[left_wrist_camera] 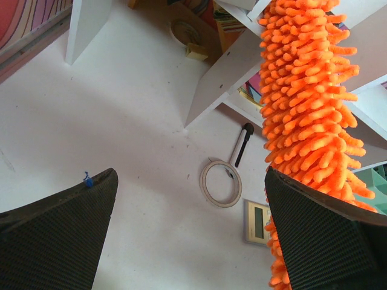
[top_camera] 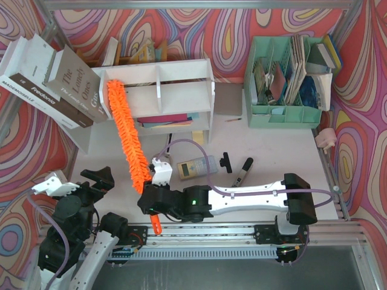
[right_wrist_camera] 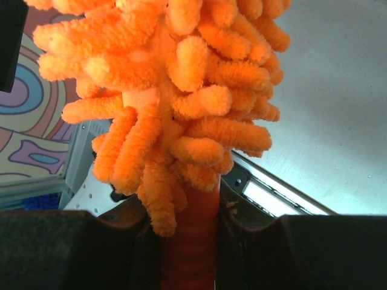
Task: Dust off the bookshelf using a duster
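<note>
The white bookshelf (top_camera: 181, 75) stands at the back middle of the table. The orange fluffy duster (top_camera: 127, 133) slants from the shelf's upper left end down to my right gripper (top_camera: 149, 199). That gripper is shut on the orange handle (right_wrist_camera: 192, 244) just below the fluff (right_wrist_camera: 175, 90), and the handle's end (top_camera: 156, 225) sticks out towards the near edge. My left gripper (top_camera: 98, 178) is open and empty, at the left of the duster. In the left wrist view the duster (left_wrist_camera: 308, 103) hangs just behind my right finger (left_wrist_camera: 326, 241), in front of the shelf boards (left_wrist_camera: 227, 66).
Large books (top_camera: 51, 81) lean at the shelf's left. A mint green organizer (top_camera: 284, 115) stands at the back right. A small grey device (top_camera: 193, 167), a black marker pen and a black clip (top_camera: 242, 173) lie in front of the shelf. A tape ring (left_wrist_camera: 222, 183) lies on the table.
</note>
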